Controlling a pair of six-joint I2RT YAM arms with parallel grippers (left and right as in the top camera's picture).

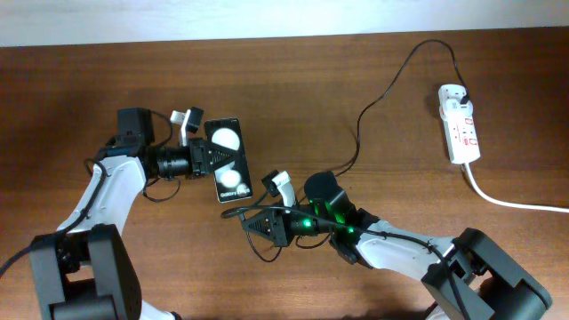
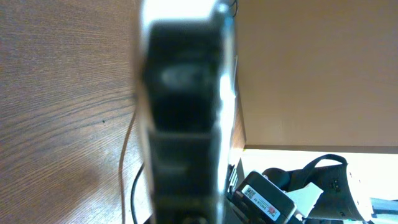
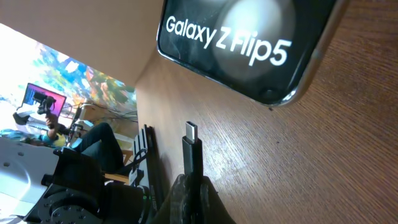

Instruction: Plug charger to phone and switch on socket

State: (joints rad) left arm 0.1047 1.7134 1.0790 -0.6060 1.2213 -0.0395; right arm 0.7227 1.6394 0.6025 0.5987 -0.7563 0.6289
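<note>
The black phone (image 1: 229,158) with two white blobs is held well above the table, my left gripper (image 1: 212,164) shut on its left edge. The left wrist view shows the phone (image 2: 181,93) edge-on and blurred, filling the space at the gripper (image 2: 186,208). My right gripper (image 1: 252,222) is shut on the charger's connector, just below the phone's lower end. In the right wrist view the connector tip (image 3: 191,144) sticks up from the gripper (image 3: 193,190), a short gap from the phone face (image 3: 249,43). The black cable (image 1: 360,120) runs to the white socket (image 1: 460,126) at the far right.
A thick white cord (image 1: 516,203) leaves the socket toward the right edge. The charger's black plug (image 1: 463,92) sits at the socket's upper end. The table's far edge (image 1: 267,40) runs along the top.
</note>
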